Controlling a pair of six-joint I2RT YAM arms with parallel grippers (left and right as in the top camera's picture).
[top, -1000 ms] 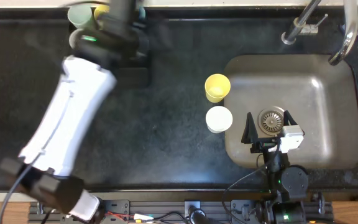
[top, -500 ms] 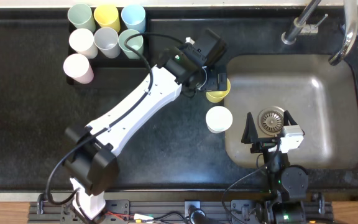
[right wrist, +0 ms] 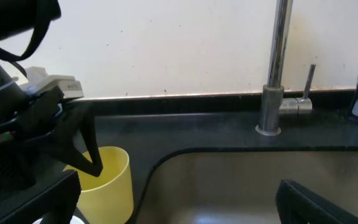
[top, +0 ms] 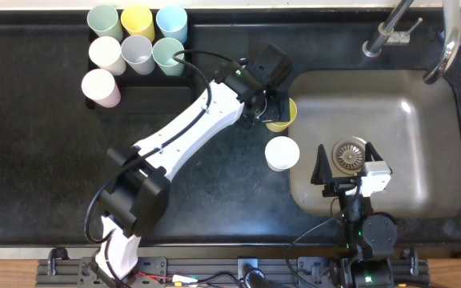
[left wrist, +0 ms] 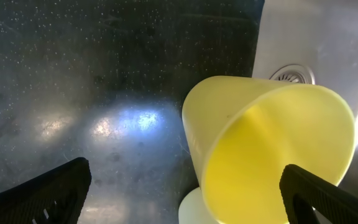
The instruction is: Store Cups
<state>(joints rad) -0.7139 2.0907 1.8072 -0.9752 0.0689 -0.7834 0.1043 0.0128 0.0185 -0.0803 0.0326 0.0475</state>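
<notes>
My left tool (top: pixel 276 109) hangs at the yellow cup (left wrist: pixel 272 155), which stands on the surface (top: pixel 214 208) by the sink (top: pixel 422 104) edge. Its jaws gape wide either side, gripping nothing. I judge this the pickup: next, close on the cup, lift it, and carry it to the stored cups (top: pixel 137 36). My right tool (top: pixel 345 164) hangs open over the sink

Worktop (top: pixel 38 160): black, speckled stone. Sink (top: pixel 422 120): steel, set at its right, round drain (top: pixel 347 153) in the floor. Tap (right wrist: pixel 277 68): chrome, upright behind the sink
</notes>
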